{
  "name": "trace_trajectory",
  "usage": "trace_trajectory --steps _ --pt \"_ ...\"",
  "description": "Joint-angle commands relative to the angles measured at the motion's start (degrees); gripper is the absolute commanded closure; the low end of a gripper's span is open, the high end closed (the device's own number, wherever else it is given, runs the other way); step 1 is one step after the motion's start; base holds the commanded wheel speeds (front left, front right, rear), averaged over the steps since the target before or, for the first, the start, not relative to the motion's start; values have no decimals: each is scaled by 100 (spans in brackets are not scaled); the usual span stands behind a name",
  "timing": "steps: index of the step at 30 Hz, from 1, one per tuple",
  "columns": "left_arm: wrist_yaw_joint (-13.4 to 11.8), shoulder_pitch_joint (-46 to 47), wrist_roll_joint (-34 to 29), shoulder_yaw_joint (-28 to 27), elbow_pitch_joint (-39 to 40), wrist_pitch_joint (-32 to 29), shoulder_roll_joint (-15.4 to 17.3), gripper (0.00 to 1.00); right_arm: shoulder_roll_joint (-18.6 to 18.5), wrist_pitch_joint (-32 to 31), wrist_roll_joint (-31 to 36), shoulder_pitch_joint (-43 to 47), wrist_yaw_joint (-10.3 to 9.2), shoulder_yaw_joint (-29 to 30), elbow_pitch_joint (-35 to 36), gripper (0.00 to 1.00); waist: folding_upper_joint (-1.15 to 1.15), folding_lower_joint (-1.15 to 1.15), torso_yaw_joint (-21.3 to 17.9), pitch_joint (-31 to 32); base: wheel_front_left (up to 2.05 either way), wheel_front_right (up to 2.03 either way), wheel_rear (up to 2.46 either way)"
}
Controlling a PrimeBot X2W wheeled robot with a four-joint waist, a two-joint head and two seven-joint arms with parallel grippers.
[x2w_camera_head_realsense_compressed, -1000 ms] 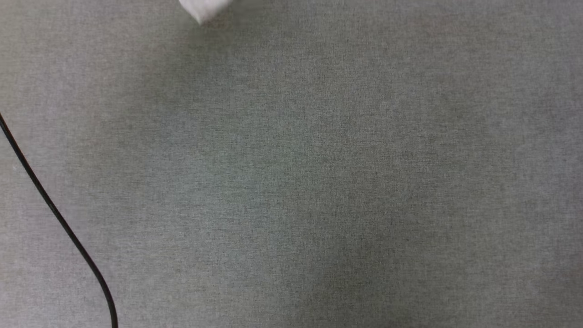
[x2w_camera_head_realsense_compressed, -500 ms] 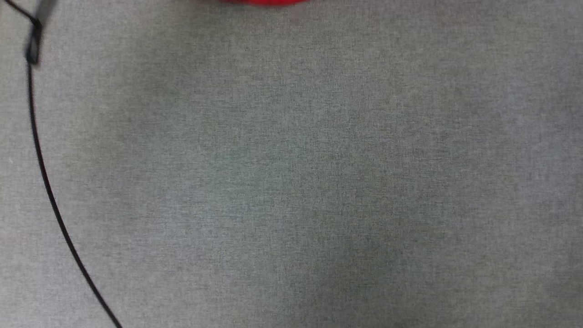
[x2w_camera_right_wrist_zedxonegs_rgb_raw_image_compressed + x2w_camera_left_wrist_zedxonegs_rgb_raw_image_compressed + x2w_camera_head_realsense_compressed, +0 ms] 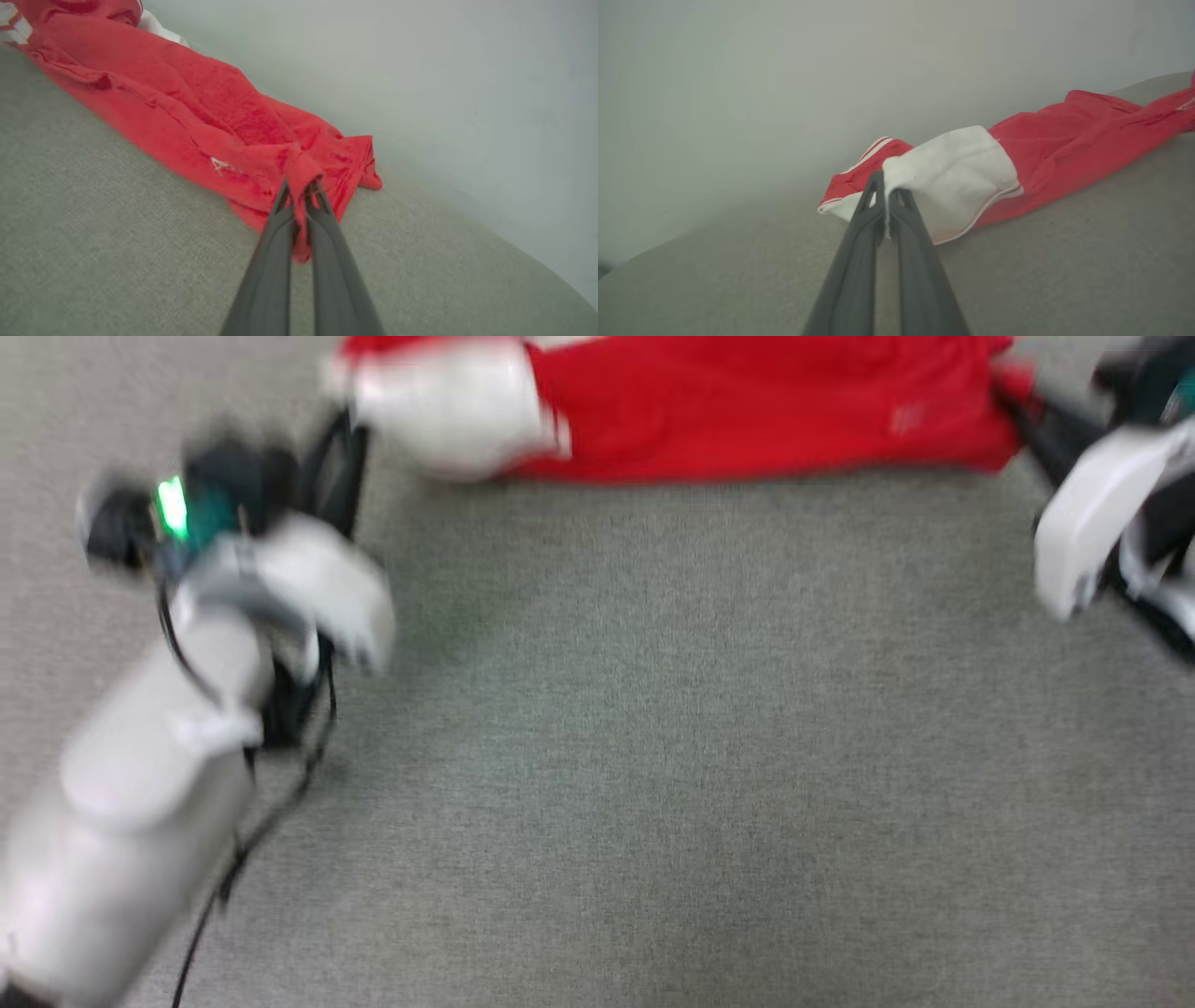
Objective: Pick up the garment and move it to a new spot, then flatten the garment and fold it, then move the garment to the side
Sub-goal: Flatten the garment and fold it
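Left gripper [image 3: 887,184] and right gripper [image 3: 301,186] clamp the garment [image 3: 747,411] (white sleeve, red corner).

We see a flat grey surface of woven cloth [image 3: 653,756], matte and finely flecked. On it lies 1 thing: a red soft jersey shirt [image 3: 747,411], drawn out long and rumpled along the far edge in the head view, its white short sleeve [image 3: 957,182] at the left end.

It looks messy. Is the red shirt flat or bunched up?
Bunched up: the garment lies as a long wrinkled strip, not spread flat.
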State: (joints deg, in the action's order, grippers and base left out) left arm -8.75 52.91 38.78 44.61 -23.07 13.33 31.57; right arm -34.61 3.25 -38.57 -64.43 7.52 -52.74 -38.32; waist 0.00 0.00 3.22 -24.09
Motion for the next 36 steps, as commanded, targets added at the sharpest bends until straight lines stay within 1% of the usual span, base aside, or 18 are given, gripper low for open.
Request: trace_trajectory --steps 1,7,11,14,19,24,30,32,36 --pt "-84 -265 81 9 122 38 50 100 -42 70 -86 187 -6 -38 36 100 0 0 5 200 0 0 0" --pt "-557 -1942 409 49 858 105 291 100 -224 301 -403 1106 -5 -351 224 100 0 0 -3 675 0 0 0" --pt "-891 -2939 682 -73 1317 156 404 100 -334 392 -604 1726 -5 -498 503 100 0 0 -39 1021 0 0 0" --pt "-1055 -3626 771 -54 1611 162 507 100 -497 395 -746 2196 -6 -479 697 100 0 0 -49 1269 0 0 0" --pt "-1209 -4481 932 97 1965 160 595 100 -726 361 -926 3082 -5 -330 995 100 0 0 -59 1683 0 0 0" --pt "-1390 -5249 1226 199 2277 161 556 100 -887 319 -1014 3991 -5 -62 1240 100 0 0 -94 2057 0 0 0" --pt "-1568 -5981 1494 269 2548 124 631 100 -1017 214 -973 4990 -5 366 1583 100 0 0 -124 2258 0 0 0" --pt "-1570 -6145 1609 274 2643 119 567 100 -1022 150 -984 5268 -5 540 1672 100 0 0 -129 2279 0 0 0" --pt "-1553 -6291 1640 386 2670 56 586 100 -955 5 -870 5669 -5 873 1798 100 0 0 -128 2293 0 0 0"
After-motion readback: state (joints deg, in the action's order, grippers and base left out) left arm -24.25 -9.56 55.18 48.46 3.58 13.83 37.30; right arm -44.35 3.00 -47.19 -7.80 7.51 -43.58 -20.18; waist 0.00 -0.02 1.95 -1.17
